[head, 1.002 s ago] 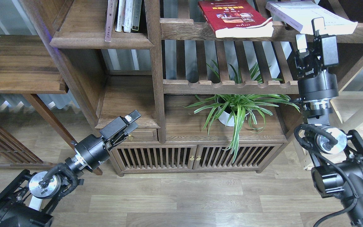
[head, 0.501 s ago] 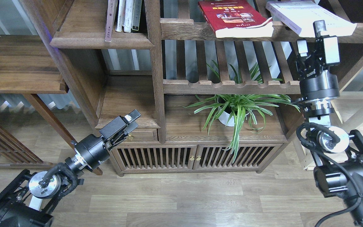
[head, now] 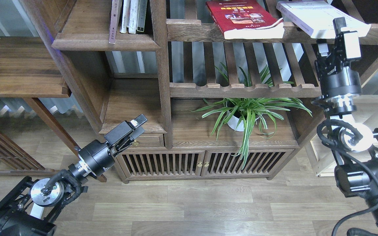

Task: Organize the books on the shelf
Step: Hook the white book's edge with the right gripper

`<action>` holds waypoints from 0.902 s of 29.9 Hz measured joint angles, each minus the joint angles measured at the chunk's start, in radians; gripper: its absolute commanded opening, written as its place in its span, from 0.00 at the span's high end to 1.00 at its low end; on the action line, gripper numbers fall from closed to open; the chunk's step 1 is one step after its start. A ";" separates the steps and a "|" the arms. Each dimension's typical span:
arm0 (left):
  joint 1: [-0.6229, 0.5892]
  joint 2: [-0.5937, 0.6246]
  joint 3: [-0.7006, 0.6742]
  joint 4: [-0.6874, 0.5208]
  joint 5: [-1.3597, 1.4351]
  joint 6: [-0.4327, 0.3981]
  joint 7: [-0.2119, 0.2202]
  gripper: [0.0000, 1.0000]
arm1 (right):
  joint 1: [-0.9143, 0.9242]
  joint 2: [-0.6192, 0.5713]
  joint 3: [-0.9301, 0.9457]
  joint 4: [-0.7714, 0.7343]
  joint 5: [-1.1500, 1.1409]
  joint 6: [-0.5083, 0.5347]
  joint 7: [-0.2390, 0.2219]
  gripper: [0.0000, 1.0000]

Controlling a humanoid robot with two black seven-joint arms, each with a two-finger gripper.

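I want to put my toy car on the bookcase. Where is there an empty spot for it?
The little shelf above the drawer, left of the plant, is bare. The board left of the standing books is bare too. Beside the plant, leaves spread over most of the wood. The top rack is crowded: a red book, a white book and the right gripper.

Single head view, taken from the robot's own head and facing forward and down onto a dark wooden bookcase point(head: 162, 82) and the plank floor point(head: 189, 203) before it. Both arms enter from the bottom corners, the left arm point(head: 87, 160) at lower left, the right arm point(head: 356, 147) at lower right. The camera stands near: the upper rack point(head: 192, 31) is cut by the top edge, and the low cabinet point(head: 202, 162) lies mid-frame. Only 1 view is given, so nothing is shared.
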State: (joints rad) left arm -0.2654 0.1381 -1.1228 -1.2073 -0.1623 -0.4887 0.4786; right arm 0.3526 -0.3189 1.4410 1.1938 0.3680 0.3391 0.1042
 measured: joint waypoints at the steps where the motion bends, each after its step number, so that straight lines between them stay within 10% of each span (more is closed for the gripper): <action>1: 0.000 0.000 0.000 0.000 0.000 0.000 0.000 0.01 | 0.007 0.000 0.000 -0.005 0.001 -0.011 0.000 0.02; 27: 0.002 0.001 -0.002 0.001 -0.004 0.000 0.000 0.01 | 0.040 -0.035 0.005 -0.034 0.015 -0.090 -0.002 0.04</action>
State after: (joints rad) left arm -0.2634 0.1390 -1.1246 -1.2060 -0.1667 -0.4887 0.4786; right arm 0.3925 -0.3542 1.4459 1.1601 0.3832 0.2492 0.1026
